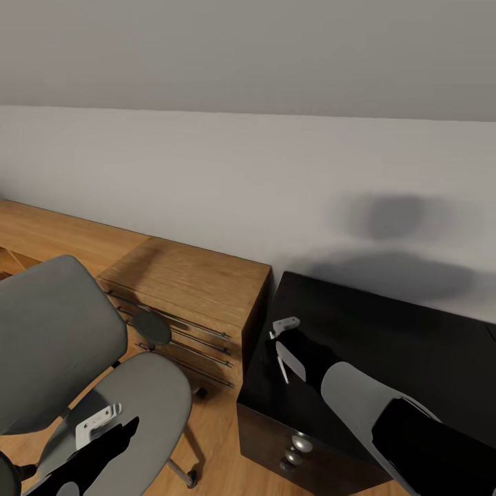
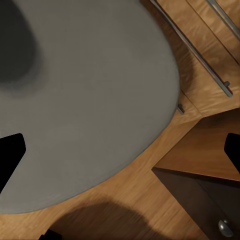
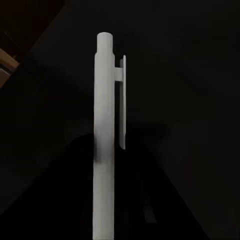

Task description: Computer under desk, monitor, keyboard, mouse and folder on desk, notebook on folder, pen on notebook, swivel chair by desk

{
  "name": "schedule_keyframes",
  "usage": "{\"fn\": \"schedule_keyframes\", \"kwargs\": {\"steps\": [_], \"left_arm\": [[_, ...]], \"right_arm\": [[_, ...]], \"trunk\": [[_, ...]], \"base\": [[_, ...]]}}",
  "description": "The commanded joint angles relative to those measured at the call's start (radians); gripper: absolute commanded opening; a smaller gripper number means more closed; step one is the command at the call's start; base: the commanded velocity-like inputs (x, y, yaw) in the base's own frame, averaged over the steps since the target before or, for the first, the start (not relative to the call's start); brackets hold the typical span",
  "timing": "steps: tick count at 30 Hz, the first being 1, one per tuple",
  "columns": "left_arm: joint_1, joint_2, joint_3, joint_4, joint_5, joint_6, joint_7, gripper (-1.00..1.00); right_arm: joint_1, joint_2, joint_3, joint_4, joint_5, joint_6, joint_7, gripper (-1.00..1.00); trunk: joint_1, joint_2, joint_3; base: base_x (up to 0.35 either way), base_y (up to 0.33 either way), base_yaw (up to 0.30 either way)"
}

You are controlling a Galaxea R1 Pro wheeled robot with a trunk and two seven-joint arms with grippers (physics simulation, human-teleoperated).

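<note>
The swivel chair [image 1: 103,365] stands at near left, a wooden drawer cabinet [image 1: 189,289] behind it against the far wall, the desk [image 1: 386,331] to its right.

You see a white pen [image 3: 105,145] with its clip beside the barrel, projecting straight out ahead of the claw, its far end blunt, the glossy black desk [image 3: 190,75] top beyond it, a wood-toned sliver [image 3: 7,62] at one edge.

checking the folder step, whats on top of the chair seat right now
The grey chair seat looks bare: no folder on it. The left gripper hovers over its front part, covering a little of it.
</note>
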Motion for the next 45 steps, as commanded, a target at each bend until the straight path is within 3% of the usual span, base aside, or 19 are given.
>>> {"fn": "schedule_keyframes", "kwargs": {"steps": [1,8,30,42,45], "left_arm": [[0.0,-0.001,0.001,-0.002,0.011,0.004,0.007,1.0],[0.0,-0.001,0.001,-0.002,0.011,0.004,0.007,1.0],[0.0,-0.001,0.001,-0.002,0.009,0.004,0.009,1.0],[0.0,-0.005,-0.01,-0.002,0.009,0.004,0.009,1.0],[0.0,-0.006,-0.012,-0.002,0.009,0.005,0.009,1.0]], "right_arm": [[-0.001,0.0,0.008,-0.002,-0.013,0.002,-0.01,-1.0],[-0.001,0.0,0.009,-0.002,-0.013,0.002,-0.01,-1.0],[-0.001,-0.002,0.006,-0.003,-0.009,0.001,-0.012,-1.0],[-0.001,-0.025,-0.074,-0.015,-0.009,-0.004,-0.02,-1.0],[-0.001,-0.031,-0.079,-0.039,-0.009,-0.004,-0.02,-1.0]], "trunk": [[0.0,-0.001,-0.001],[0.0,-0.001,-0.001],[-0.084,0.153,0.068],[-0.13,0.237,0.106],[-0.142,0.258,0.115]], "base": [[0.0,0.0,0.0],[0.0,0.0,0.0],[-0.021,0.0,0.0],[-0.304,0.0,0.0],[-0.116,0.0,0.0]]}}
